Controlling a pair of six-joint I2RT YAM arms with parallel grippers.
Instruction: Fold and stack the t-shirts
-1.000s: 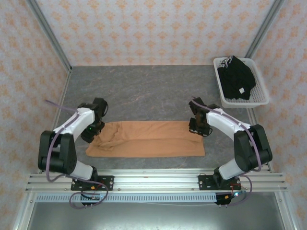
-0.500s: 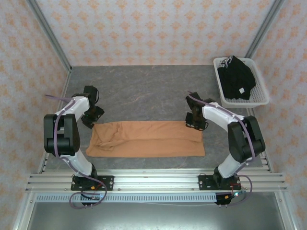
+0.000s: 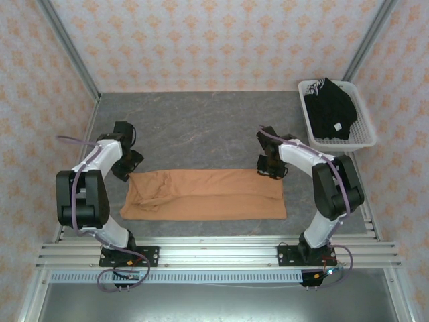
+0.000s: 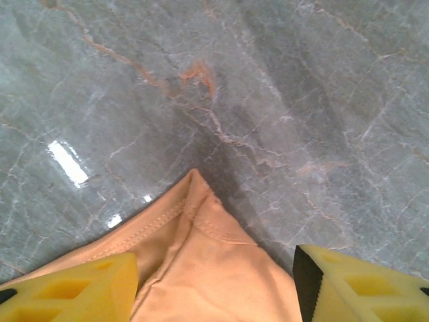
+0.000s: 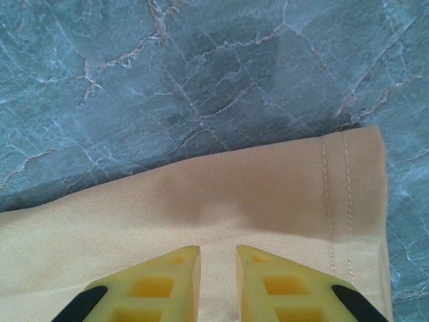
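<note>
L arm (image 3: 82,201) & R arm (image 3: 337,191): white shells, black joints noted; grey-purple cable run along each. L gripper (image 4: 216,268) & R gripper (image 5: 217,258): yellow fingers w/ moulded recesses, black trim seen.

No readable text or numbers for you here. The white tag (image 3: 339,126) on the black t-shirts (image 3: 328,111) in the far-right basket (image 3: 367,137) is too small to read.

1. The top view is bright and evenly lit from above, and the arms cast only faint shadows on the desk (image 3: 201,121).
2. In the left wrist view, white glare streaks the desk, and the left fingers (image 4: 67,288) look soft.
3. The right wrist view is sharp, with a dim shadow crossing the orange trousers (image 5: 134,208).
</note>
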